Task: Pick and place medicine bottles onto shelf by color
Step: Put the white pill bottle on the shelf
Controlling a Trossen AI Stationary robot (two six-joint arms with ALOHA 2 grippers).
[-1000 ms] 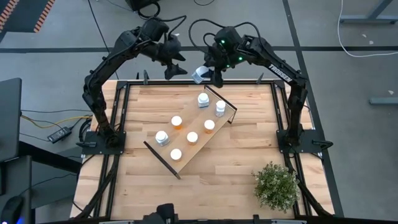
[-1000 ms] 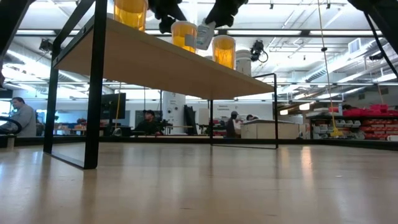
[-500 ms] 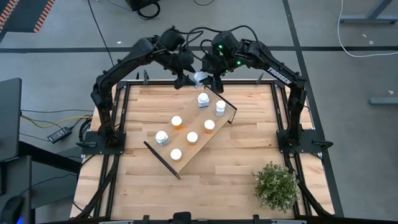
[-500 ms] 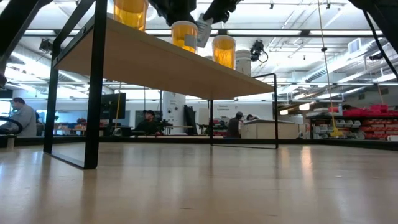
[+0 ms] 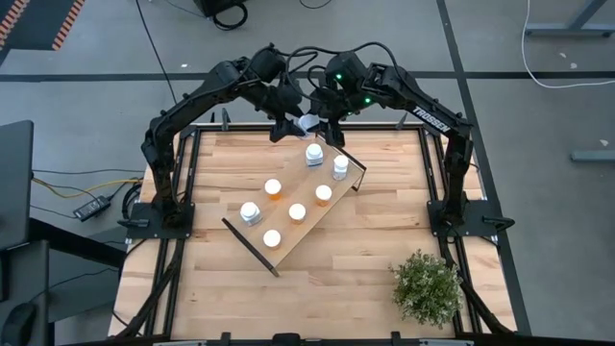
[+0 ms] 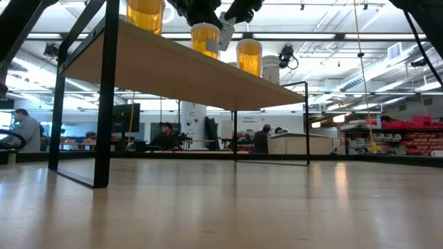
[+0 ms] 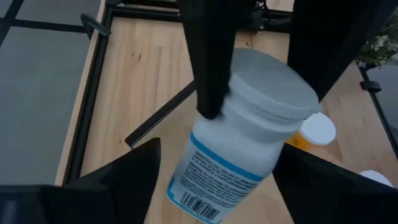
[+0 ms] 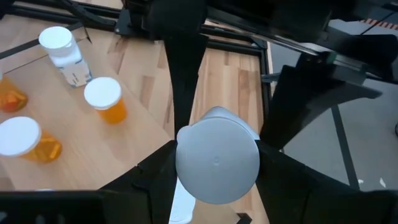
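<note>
Right gripper, item one: fingers clamped on a white-bodied medicine bottle, held in the air just beyond the shelf's far end, at about 12 o'clock on the table. In the left wrist view this bottle shows a blue-banded label and a barcode, and hangs tilted.

Left gripper, item two: fingers spread to either side of the same bottle, not visibly closed on it; a hand-over between the arms looks likely.

Shelf, item three: lies diagonally across the table's middle, from 7 o'clock toward 1 o'clock. It carries seven bottles: two white-bodied ones at the far end, four orange-bodied ones around the middle, and another white-bodied one toward the near end.

Progress, by judgement: most bottles are already placed; the held one remains.

Potted plant, item four: at 5 o'clock, well apart.
</note>
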